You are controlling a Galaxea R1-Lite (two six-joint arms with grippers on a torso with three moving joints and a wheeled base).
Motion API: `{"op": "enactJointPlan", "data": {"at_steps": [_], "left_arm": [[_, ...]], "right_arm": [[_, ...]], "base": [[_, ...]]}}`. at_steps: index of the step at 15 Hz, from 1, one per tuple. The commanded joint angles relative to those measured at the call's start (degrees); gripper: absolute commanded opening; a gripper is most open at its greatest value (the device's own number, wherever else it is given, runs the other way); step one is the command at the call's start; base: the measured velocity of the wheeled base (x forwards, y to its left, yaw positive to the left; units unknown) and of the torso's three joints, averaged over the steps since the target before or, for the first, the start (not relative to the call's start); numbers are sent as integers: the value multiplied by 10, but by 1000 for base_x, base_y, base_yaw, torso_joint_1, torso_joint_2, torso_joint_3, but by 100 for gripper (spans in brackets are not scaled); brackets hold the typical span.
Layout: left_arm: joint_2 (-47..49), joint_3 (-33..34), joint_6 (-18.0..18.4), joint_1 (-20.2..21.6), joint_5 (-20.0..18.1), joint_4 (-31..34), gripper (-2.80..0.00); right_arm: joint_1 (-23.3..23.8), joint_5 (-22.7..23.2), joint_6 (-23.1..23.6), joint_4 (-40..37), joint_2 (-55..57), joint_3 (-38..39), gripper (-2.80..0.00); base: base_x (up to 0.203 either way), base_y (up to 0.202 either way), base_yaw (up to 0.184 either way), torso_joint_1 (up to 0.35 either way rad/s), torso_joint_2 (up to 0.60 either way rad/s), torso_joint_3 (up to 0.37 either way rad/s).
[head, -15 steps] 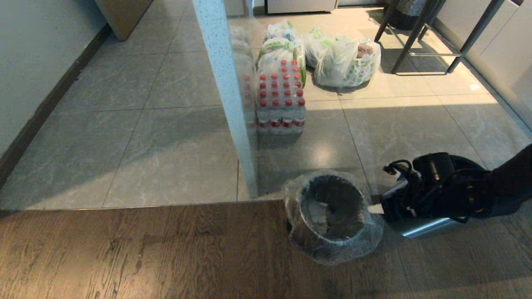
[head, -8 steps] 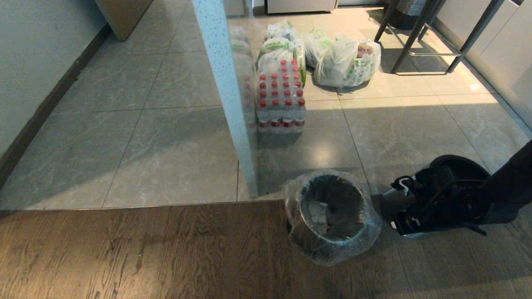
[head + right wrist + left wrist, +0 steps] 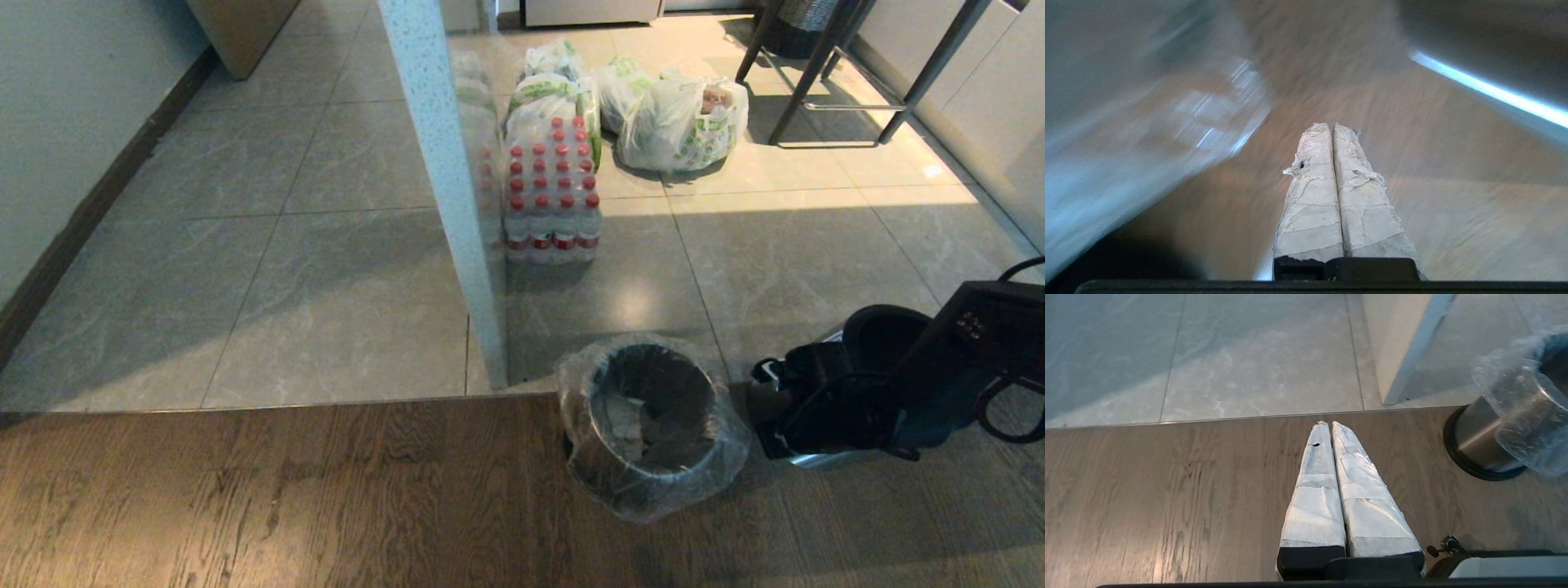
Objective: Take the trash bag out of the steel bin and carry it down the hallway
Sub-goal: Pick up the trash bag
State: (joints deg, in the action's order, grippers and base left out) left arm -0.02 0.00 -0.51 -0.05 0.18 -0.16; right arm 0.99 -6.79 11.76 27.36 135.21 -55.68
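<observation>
While blurred, trash bag (image 3: 1208,118) seems beside pressed-together right gripper (image 3: 1331,127).

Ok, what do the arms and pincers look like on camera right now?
The right arm is black and bulky, with looping black cables. The right pincer has two long tapered fingers wrapped in wrinkled, slightly torn white tape on a black base. The left pincer has the same white-taped fingers.
</observation>
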Motion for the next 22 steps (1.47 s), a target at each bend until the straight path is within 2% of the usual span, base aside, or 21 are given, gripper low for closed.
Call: {"op": "enactJointPlan", "data": {"at_steps": [1, 4, 5, 9, 12, 14, 16, 22], "left_arm": [[0, 1, 0, 0, 0, 0, -280], [0, 0, 0, 0, 0, 0, -280], [0, 1, 0, 0, 0, 0, -280], [0, 1, 0, 0, 0, 0, -280], [0, 1, 0, 0, 0, 0, -280], [0, 1, 0, 0, 0, 0, -280], [0, 1, 0, 0, 0, 0, -280], [0, 1, 0, 0, 0, 0, -280]], "right_arm": [[-2, -19, -32, 31, 50, -8, -280], [-12, -24, -132, 41, 75, -42, -280], [-13, -24, -145, 44, 81, -52, -280], [-13, -13, -154, 95, 103, -74, -280], [-14, -6, -177, 94, 98, -73, -280], [-25, 30, -219, 89, 82, -72, -280], [-35, 51, -232, 88, 70, -69, -280], [-77, 53, -275, 87, 50, -68, -280]], "base": [[0, 0, 0, 0, 0, 0], [0, 0, 0, 0, 0, 0], [0, 0, 0, 0, 0, 0], [0, 0, 0, 0, 0, 0], [0, 0, 0, 0, 0, 0], [0, 0, 0, 0, 0, 0], [0, 0, 0, 0, 0, 0], [0, 0, 0, 0, 0, 0]]}}
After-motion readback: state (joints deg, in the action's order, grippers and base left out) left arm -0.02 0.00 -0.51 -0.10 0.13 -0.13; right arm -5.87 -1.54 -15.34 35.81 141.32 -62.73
